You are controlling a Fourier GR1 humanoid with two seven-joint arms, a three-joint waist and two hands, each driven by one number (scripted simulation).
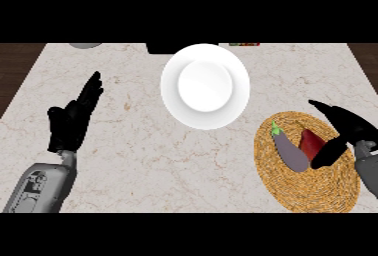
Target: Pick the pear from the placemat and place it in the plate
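Glossy round white plate (205, 86) sits on the marbled bench (133, 145). On the woven straw placemat (306, 185) lie a smooth purple eggplant (290, 150) and the dark red pear (311, 142). Right hand (341, 132) spreads wide just over the pear; left hand (74, 117) rests open.

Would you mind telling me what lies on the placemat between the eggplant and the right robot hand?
In the head view, a dark red fruit lies on the woven placemat between the eggplant and the open right robot hand, right by its thumb.
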